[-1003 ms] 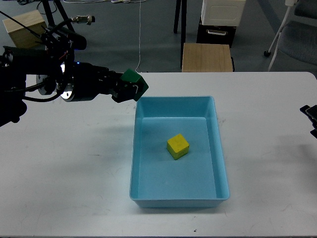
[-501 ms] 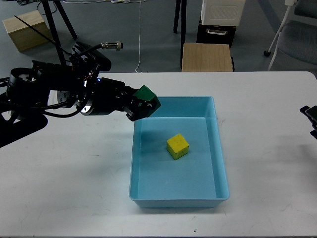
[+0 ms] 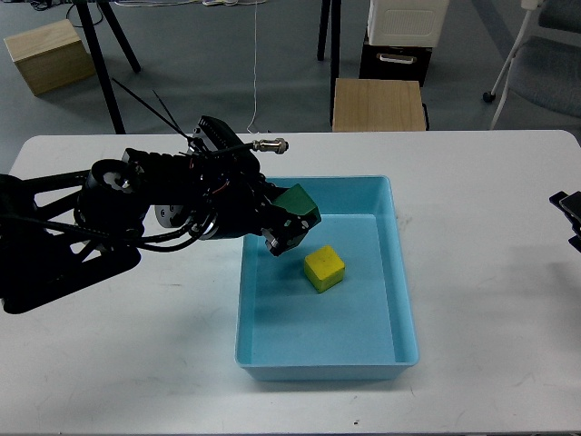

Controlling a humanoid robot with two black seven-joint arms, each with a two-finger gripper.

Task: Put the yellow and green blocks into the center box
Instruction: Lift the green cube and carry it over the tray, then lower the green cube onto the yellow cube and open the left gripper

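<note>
A light blue box [image 3: 404,272] sits at the table's center. A yellow block [image 3: 324,268] lies inside it, near the middle. My left gripper [image 3: 289,223] reaches in from the left over the box's left part and is shut on a green block [image 3: 300,202], held above the box floor just up-left of the yellow block. Only the tip of my right gripper [image 3: 569,216] shows at the right edge, too little to tell its state.
The white table [image 3: 490,182] spreads around the box. Behind it stand a wooden stool [image 3: 379,104], a white cabinet [image 3: 406,23], a cardboard box [image 3: 47,54] and a chair [image 3: 545,54] on the floor.
My left arm has moved right and down with the green block, from beside the box's back left corner to over the box interior. The yellow block has not moved.
</note>
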